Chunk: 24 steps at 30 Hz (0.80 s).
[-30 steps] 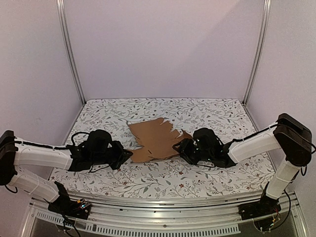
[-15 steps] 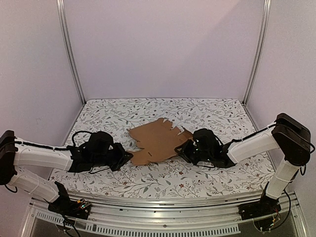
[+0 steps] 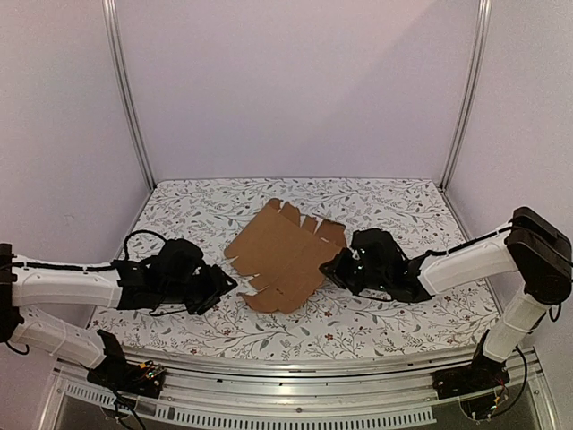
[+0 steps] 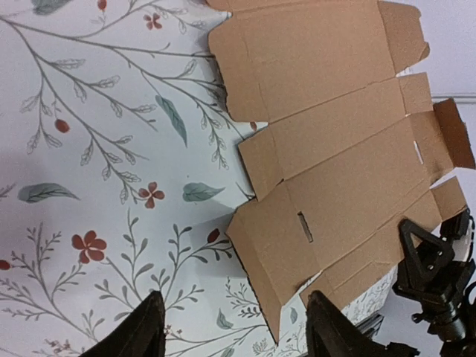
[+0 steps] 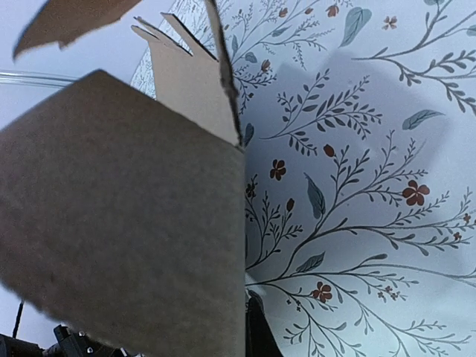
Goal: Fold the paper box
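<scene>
While the paper box (image 3: 285, 258) lies near the middle of the table (image 3: 394, 202), treat it as an unfolded blank: every panel, flap and tab is spread out in one flat die-cut sheet, and no crease has been raised into a wall. Its right-hand edge appears to tilt slightly off the table where the right gripper (image 3: 340, 267) meets it. The jaws there are fully closed, and the right wrist view, filled by cardboard close to the lens, indicates that they pinch that edge. At the sheet's near left corner, the left gripper (image 4: 238, 332) stands with its jaws well apart and nothing held between them. You should judge the task as barely begun: the side panels need standing up, the flaps need turning in, and the tabs need seating in their slits
</scene>
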Motion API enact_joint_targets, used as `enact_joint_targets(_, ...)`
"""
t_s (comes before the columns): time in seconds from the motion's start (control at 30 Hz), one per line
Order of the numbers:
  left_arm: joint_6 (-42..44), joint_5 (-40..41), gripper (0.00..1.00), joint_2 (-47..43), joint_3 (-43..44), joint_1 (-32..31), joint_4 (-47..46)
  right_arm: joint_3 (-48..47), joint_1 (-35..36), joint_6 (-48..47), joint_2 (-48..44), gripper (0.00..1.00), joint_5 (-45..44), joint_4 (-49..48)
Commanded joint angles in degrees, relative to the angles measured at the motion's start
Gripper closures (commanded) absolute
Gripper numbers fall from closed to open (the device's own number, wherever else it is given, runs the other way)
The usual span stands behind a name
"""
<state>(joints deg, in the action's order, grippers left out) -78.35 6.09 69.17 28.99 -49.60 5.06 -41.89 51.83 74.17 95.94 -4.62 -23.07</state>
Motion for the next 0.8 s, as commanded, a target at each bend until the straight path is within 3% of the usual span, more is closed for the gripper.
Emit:
enact_joint_targets(0.0, 7.2, 6.0, 0.32, -3.9, 5.7, -0.8, 14.5, -1.2, -0.1, -4.3, -3.2, 1.0, -0.2, 3.8)
enact_joint_targets(0.27, 22.7, 12.1, 0.21, -6.9, 20.0, -0.5, 29.0, -6.0, -1.0, -14.4, -4.3, 1.0, 8.4, 11.3)
enact_joint_targets(0.43, 31.5, 15.4, 0.18, -6.2, 28.7, -0.2, 36.2, -14.2, -5.6, -26.4, -4.9, 1.0, 19.6, 28.9)
enact_joint_targets(0.6, 37.7, 14.3, 0.15, -5.3, 34.8, 0.6, 39.2, -25.0, -7.9, -40.9, -6.3, 1.0, 21.0, 49.4)
enact_joint_targets(0.77, 44.0, 11.0, 0.15, -3.7, 39.7, 0.9, 39.8, -34.0, -10.2, -52.0, -5.0, 1.0, 25.8, 63.1)
